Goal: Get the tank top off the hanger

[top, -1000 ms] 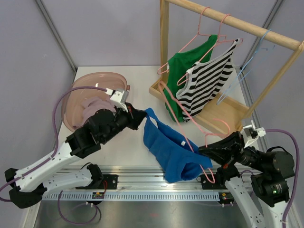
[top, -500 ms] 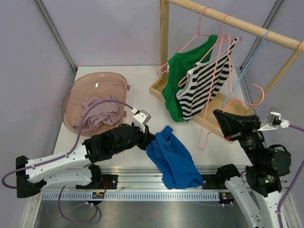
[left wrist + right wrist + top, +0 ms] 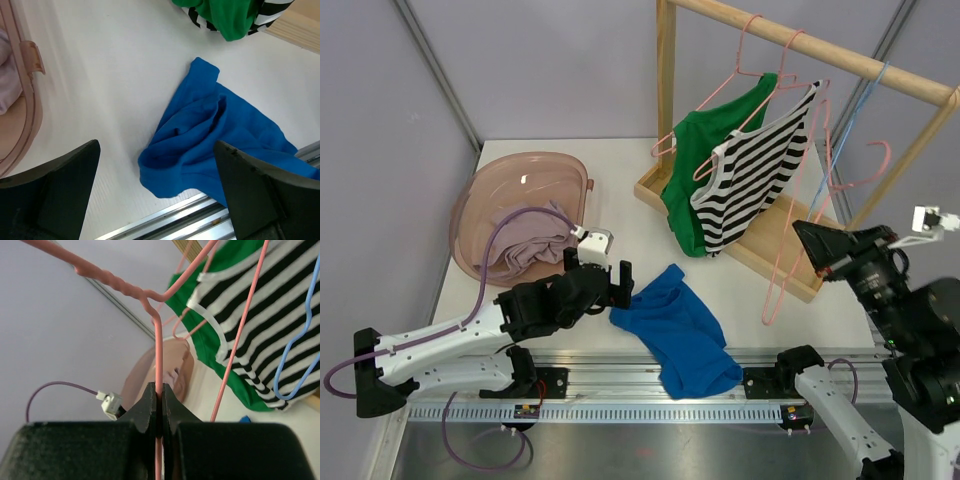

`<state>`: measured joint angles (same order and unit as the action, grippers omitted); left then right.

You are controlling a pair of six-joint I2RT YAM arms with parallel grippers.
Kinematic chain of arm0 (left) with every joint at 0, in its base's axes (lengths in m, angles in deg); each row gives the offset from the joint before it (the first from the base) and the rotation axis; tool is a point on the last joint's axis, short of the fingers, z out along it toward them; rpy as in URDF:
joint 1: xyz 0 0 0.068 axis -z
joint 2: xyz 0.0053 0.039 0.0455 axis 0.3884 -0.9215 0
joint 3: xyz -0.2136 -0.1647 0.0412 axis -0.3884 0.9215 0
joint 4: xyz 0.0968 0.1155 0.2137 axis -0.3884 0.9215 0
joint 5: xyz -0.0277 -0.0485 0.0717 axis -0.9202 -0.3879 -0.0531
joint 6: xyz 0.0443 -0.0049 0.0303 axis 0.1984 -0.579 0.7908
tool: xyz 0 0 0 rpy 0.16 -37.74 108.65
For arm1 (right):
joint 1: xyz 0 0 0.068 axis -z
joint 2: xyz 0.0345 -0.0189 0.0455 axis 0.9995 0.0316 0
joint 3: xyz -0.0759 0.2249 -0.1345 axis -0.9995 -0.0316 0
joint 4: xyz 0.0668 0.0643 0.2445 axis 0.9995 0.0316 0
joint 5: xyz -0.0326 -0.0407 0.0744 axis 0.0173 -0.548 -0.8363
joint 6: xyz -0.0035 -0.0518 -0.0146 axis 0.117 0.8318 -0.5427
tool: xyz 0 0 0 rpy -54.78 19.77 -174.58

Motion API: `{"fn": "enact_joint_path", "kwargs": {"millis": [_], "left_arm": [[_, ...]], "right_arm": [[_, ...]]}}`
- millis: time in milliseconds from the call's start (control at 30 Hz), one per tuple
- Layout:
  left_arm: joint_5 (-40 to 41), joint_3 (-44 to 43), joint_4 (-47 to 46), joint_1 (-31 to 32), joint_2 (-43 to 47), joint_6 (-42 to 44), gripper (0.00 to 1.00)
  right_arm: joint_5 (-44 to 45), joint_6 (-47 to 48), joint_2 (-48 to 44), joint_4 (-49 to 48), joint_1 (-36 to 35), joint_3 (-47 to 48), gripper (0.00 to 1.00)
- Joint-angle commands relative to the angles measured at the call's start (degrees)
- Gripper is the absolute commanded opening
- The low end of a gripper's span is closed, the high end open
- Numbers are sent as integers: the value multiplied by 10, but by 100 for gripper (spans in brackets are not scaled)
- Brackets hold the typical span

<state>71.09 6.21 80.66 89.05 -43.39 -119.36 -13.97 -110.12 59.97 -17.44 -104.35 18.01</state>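
The blue tank top (image 3: 675, 325) lies crumpled on the white table near its front edge, free of any hanger. In the left wrist view the tank top (image 3: 210, 135) spreads out just ahead of my fingers. My left gripper (image 3: 619, 283) hovers at its left end, open, with nothing between the jaws (image 3: 156, 150). My right gripper (image 3: 802, 233) is raised at the right, in front of the rack, shut on the bare pink hanger (image 3: 771, 312). The right wrist view shows the hanger wire (image 3: 158, 340) pinched between the jaws of that gripper (image 3: 159, 390).
A wooden rack (image 3: 800, 40) stands at the back right, holding a green top (image 3: 695, 150) and a striped top (image 3: 750, 175) on pink hangers, plus a blue hanger (image 3: 850, 120). A pink basin (image 3: 480, 195) with pale clothes sits at the left. A metal rail runs along the front edge.
My left gripper has opened and let go of the blue tank top, which settled onto the table. My right gripper has lifted the bare pink hanger up and right, toward the rack.
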Motion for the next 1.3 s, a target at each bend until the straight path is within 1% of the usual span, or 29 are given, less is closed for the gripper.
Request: {"fn": "enact_joint_path", "kwargs": {"millis": [0,133,367,433,467,500,633,767,867,933,1033,1100,1133,1267], "left_arm": [[39,-29,19,-2,9,-4,99],[35,-29,34,-2,20,-1,99],[20,-15,35,-1,39,12,99],[21,-16,39,-1,39,11,99],[21,-15,40,-1,39,11,99],[21,-14,41,-1,39,10,99],[14,-8,40,-1,45,13,99],[7,-2,36,-1,51,16,99],[1,3,30,-1,52,18,99],[-8,4,28,0,52,18,99],[-15,3,25,-1,52,20,99],[-16,4,28,0,55,21,99],[-16,5,29,-1,56,22,99],[-11,8,31,-1,67,24,99]], "right_arm": [[-12,-19,47,10,-3,-9,0],[43,-20,92,-10,-3,11,0],[45,-17,224,-54,-3,84,0],[54,-18,247,-55,-3,101,0],[74,-17,265,-57,-3,109,0],[93,-16,274,-55,-3,125,0],[123,-7,305,-57,-3,164,0],[154,21,346,-23,-3,241,0],[167,30,366,-12,2,270,0],[151,37,374,-13,10,279,0],[116,35,405,19,47,315,0],[66,17,405,15,68,304,0],[60,13,400,10,68,296,0],[76,0,363,-13,68,233,0]]}}
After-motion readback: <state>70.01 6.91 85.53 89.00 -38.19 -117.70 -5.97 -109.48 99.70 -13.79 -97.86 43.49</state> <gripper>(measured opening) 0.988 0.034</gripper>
